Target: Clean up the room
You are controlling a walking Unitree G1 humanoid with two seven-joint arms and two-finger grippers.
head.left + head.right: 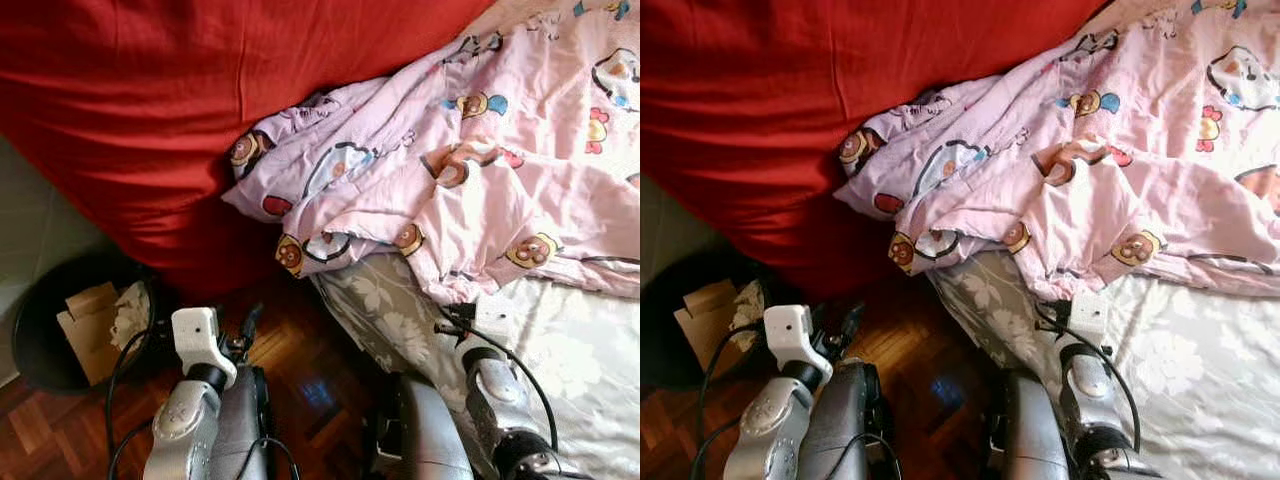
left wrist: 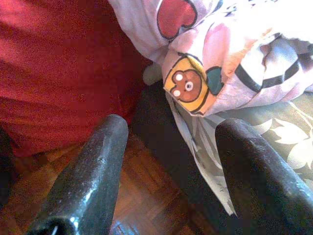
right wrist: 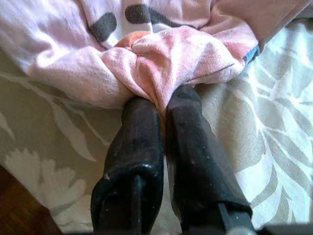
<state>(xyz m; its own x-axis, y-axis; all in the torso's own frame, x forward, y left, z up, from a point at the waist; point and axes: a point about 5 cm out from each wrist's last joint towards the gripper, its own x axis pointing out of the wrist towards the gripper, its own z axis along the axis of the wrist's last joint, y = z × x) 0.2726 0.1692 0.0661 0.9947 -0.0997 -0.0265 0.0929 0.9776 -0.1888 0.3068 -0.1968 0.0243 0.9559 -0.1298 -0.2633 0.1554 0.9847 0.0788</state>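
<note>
- Right end effector (image 3: 159,105): clenched on a bunched fold of the pink cartoon-print quilt (image 1: 480,190), fingers pressed together with the cloth pinched at their tips; resting over the grey floral bedsheet (image 1: 580,350).
- Pink cartoon-print quilt: crumpled on the bed, spreading ahead of the right end effector and to both sides; near edge gathered at the fingertips, far part overlapping the red blanket (image 1: 150,110).
- Grey floral bedsheet: directly beneath and on both sides of the right end effector, bare near the bed edge.
- Left end effector (image 2: 168,142): released, fingers (image 2: 93,171) spread well apart with nothing between them; hanging above the wooden parquet floor (image 1: 290,370) beside the bed.
- Quilt corner with brown bear print (image 2: 188,88): just ahead of the left end effector, not touching either finger, draping over the bedsheet edge.
- Red blanket: ahead of the left end effector and to its left, hanging down to the floor.
- Black waste bin (image 1: 30,340): on the floor to the left of the left arm, holding cardboard pieces (image 1: 88,325) and crumpled paper (image 1: 130,312).
</note>
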